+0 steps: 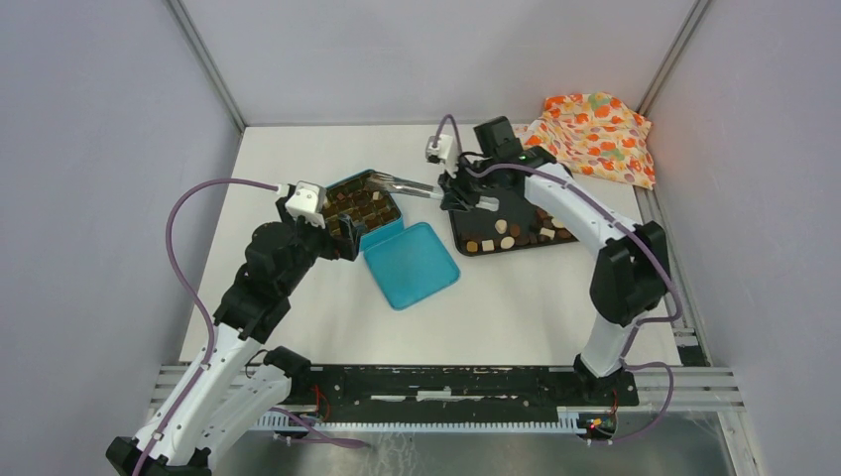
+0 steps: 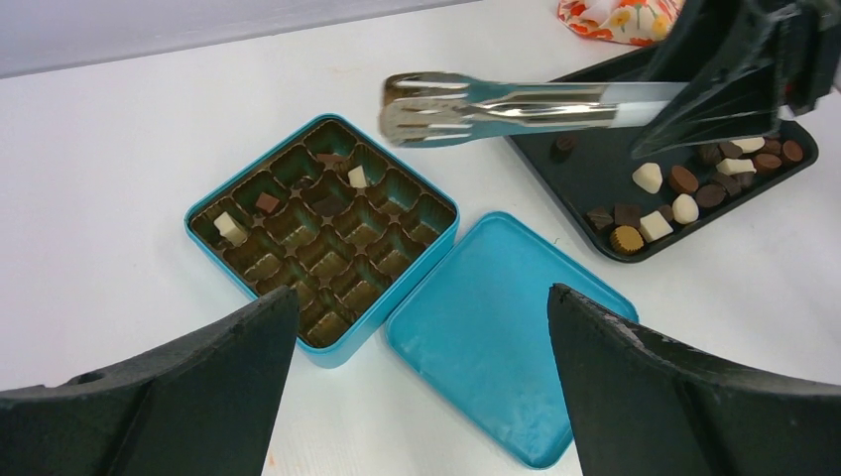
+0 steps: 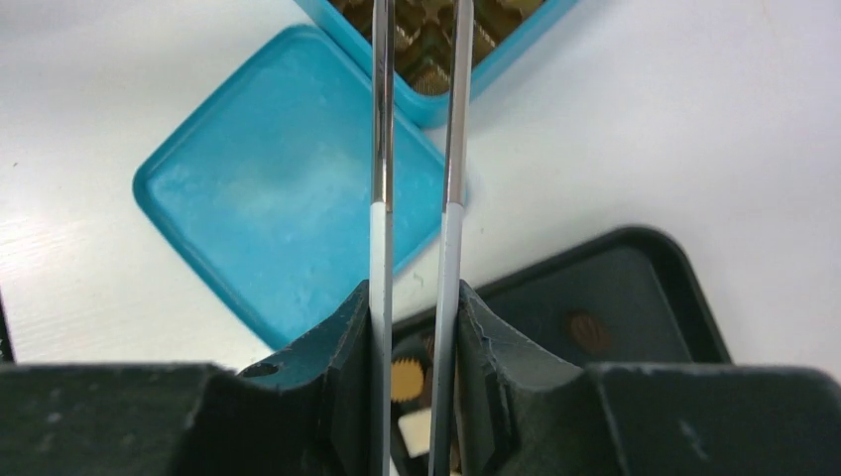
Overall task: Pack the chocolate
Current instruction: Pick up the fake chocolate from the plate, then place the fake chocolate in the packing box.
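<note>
Chocolate pieces (image 1: 508, 238), dark, light brown and cream, lie scattered in a black tray (image 1: 555, 244). A few more pieces (image 2: 230, 227) sit in cells of the open teal tin (image 2: 220, 246). My right gripper (image 3: 417, 297) is shut on metal tongs (image 2: 476, 102). The tongs reach left from the tray, and their tips hover over the tin's far corner (image 1: 382, 181). No piece shows between the tips. My left gripper (image 2: 421, 297) hangs open just near the tin and its lid (image 2: 496, 327), holding nothing. In the right wrist view, the two tong arms (image 3: 382, 149) run out over the lid (image 3: 288, 198).
The teal lid (image 1: 412, 264) lies flat on the white table (image 1: 516, 307) beside the tin's near right side. An orange flowery cloth (image 1: 595, 134) is bunched at the far right corner. Grey walls enclose the table on three sides.
</note>
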Tool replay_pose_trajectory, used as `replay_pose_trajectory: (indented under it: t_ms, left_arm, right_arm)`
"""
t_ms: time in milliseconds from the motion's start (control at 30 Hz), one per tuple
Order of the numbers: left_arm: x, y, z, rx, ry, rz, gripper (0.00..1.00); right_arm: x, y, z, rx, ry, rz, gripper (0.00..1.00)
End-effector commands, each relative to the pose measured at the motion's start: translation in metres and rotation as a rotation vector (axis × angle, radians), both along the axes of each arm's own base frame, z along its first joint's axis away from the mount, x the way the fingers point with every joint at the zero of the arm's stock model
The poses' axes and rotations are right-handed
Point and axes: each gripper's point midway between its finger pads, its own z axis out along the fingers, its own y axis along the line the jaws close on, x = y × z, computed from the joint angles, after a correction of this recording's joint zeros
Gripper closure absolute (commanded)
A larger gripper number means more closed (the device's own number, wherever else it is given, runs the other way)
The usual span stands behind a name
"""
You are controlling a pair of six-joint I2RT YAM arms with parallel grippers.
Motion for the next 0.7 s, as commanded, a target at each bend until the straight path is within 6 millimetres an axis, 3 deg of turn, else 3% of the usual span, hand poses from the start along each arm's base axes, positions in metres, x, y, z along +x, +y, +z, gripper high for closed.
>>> replay_pose_trajectory:
  t_ms: [0,167,300,667]
  left_arm:
    - [0.002,0.005,0.017,-0.02,-0.048,0.026,0.0]
    - [0.001,0.006,0.018,-0.021,-0.051,0.03,0.0]
    - [0.001,0.006,0.018,-0.021,-0.051,0.028,0.0]
    - [0.0,0.006,0.019,-0.02,-0.056,0.031,0.0]
  right_arm:
    - [0.013,0.041,0.017,-0.054,-0.082,0.013,0.9]
    - [0.021,0.078,0.007,-0.113,-0.109,0.026,0.89]
    - [0.025,0.096,-0.005,-0.145,-0.122,0.025,0.88]
    - [0.034,0.114,-0.027,-0.189,-0.131,0.01,0.86]
